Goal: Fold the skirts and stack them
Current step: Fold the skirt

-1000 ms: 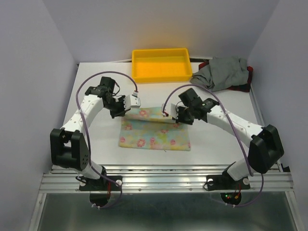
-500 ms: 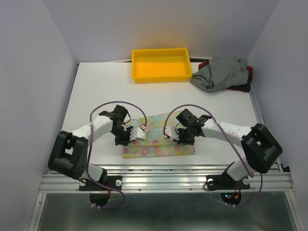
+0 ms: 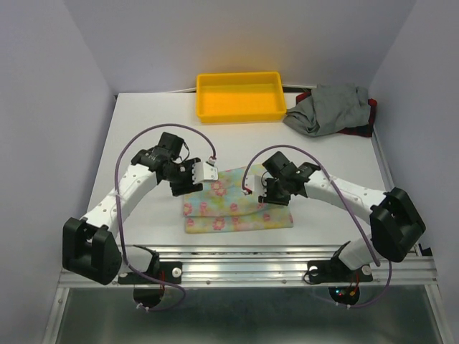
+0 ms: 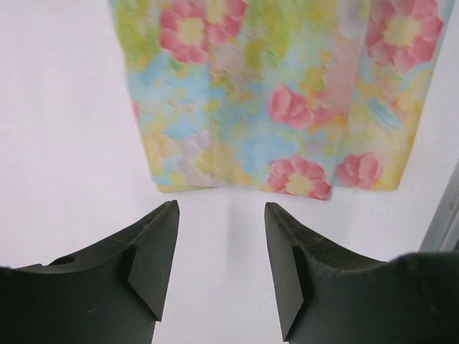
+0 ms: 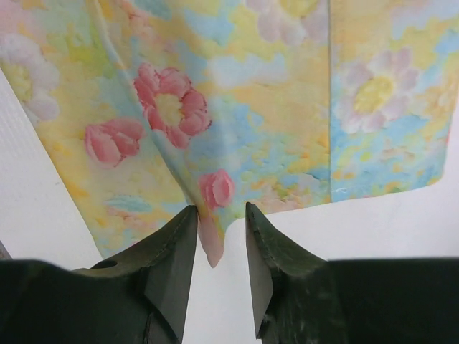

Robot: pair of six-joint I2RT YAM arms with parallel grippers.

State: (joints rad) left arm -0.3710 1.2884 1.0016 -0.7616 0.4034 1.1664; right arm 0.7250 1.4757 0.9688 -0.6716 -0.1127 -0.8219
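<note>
The pastel floral skirt lies folded near the table's front edge, and fills the top of the left wrist view. My left gripper hovers at its far left corner, open and empty. The right gripper is over the skirt's right edge. Its jaws stand apart, and a loose corner of the floral skirt hangs between them against one finger, unpinched. The grey skirt lies crumpled at the back right on top of the plaid skirt.
A yellow plastic tray stands at the back centre of the white table. Grey walls close in both sides. A metal rail runs along the near edge by the arm bases.
Both grippers carried the floral skirt's far edge toward the front edge, folding it in half. They have since opened, let go and drawn back.
</note>
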